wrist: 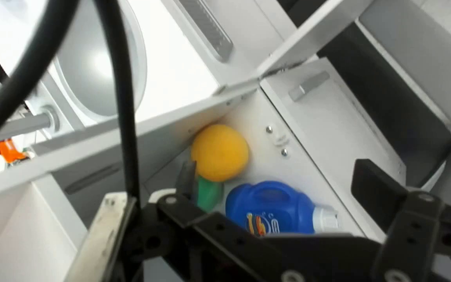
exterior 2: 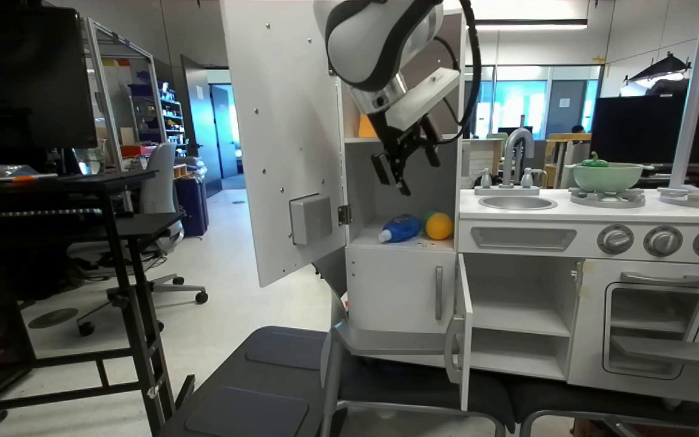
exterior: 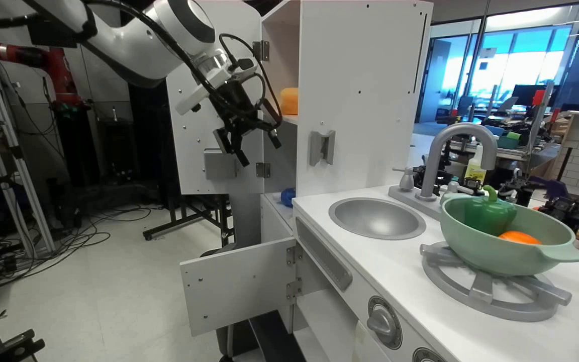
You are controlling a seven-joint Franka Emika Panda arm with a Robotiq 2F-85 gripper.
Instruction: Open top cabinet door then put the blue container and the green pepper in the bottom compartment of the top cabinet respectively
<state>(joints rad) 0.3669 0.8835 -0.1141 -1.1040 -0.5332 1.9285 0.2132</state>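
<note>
The top cabinet door (exterior 2: 289, 139) stands wide open on the top cabinet (exterior: 365, 65). The blue container (exterior 2: 402, 228) lies on its side on the floor of the bottom compartment (exterior 2: 361, 176), its pale cap toward the front; it also shows in the wrist view (wrist: 268, 201). A green pepper (exterior: 488, 213) sits in the pale green bowl on the counter, also in an exterior view (exterior 2: 594, 161). My gripper (exterior 2: 416, 171) is open and empty at the bottom compartment, above the blue container and apart from it. In the wrist view, the gripper's fingers (wrist: 280, 184) are spread wide.
A yellow-orange ball (exterior 2: 439, 226) and a partly hidden green object (wrist: 208, 192) lie beside the blue container. An orange block (exterior 2: 366, 126) is on the shelf above. The lower cabinet door (exterior: 242, 286) stands open. The sink (exterior: 377, 218) and tap (exterior: 435, 156) adjoin the cabinet.
</note>
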